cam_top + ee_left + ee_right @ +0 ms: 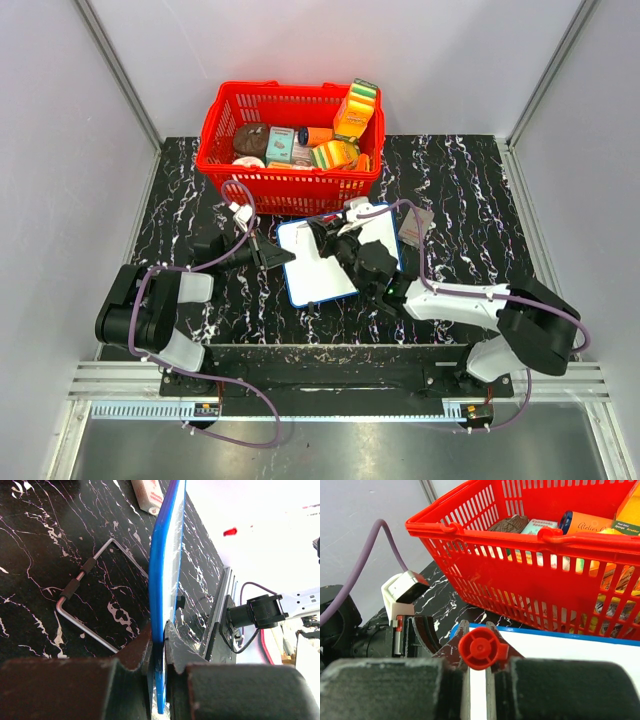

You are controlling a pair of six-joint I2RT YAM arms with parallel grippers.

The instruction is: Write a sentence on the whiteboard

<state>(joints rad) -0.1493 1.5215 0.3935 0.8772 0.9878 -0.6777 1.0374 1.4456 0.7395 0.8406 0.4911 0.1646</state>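
Whiteboard (322, 272): white face with a blue frame, on the black marbled table (460, 220), just in front of the red basket (290, 185) and between the two arms. It sits askew to the table edge. The left wrist view shows it edge-on with a bent wire bracket (82, 597) on its far side. The board is propped up.

Left gripper (159, 639): jaws closed to a narrow slit on the board's blue left rim, pinching the frame from both faces. Purpose, as judged: to anchor the board so that it does not slide or turn under the pen's pressure.

Right gripper (345, 245): positioned over the upper middle of the board, fingers clamped on a red marker (479, 648). The marker's round red butt end faces the wrist camera and its tip is out of sight, so contact with the board cannot be confirmed. The pen seems held along the fingers' axis so that wrist motion alone can steer the stroke.

Sentence: no lettering can be made out on the white surface that shows, though the right arm covers part of it. Writing is judged to be at or near its start.

Basket contents: assorted packaged goods, apart from the work.
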